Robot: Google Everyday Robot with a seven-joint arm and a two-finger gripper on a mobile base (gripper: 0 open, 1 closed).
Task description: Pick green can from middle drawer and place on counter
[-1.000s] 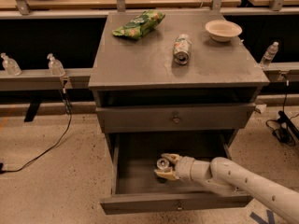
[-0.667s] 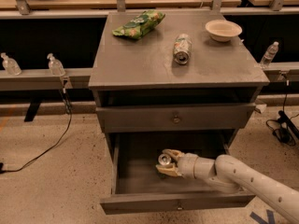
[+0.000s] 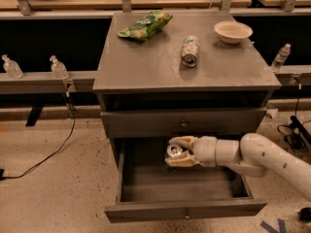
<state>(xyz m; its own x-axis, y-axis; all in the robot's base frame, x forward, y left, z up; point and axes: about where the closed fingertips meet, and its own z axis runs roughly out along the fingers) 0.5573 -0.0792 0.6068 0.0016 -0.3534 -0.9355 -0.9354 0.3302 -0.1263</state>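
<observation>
Cabinet (image 3: 146, 123): its tabletop (image 3: 146, 67) carries a chip bag (image 3: 145, 25), a pale can (image 3: 190, 51) and a bowl (image 3: 233, 31). No green can is up there yet. Cabinet's middle drawer (image 3: 184, 210) is pulled open. Arm (image 3: 272, 159) reaches in from the cabinet's right side. Claw (image 3: 171, 151) is above the open drawer, clamped around the green can (image 3: 175, 151), silver top facing out. Can looks raised off the drawer floor. Grasp done, by my read. Left: pull clear of the cabinet, raise, set on the tabletop, let go.
</observation>
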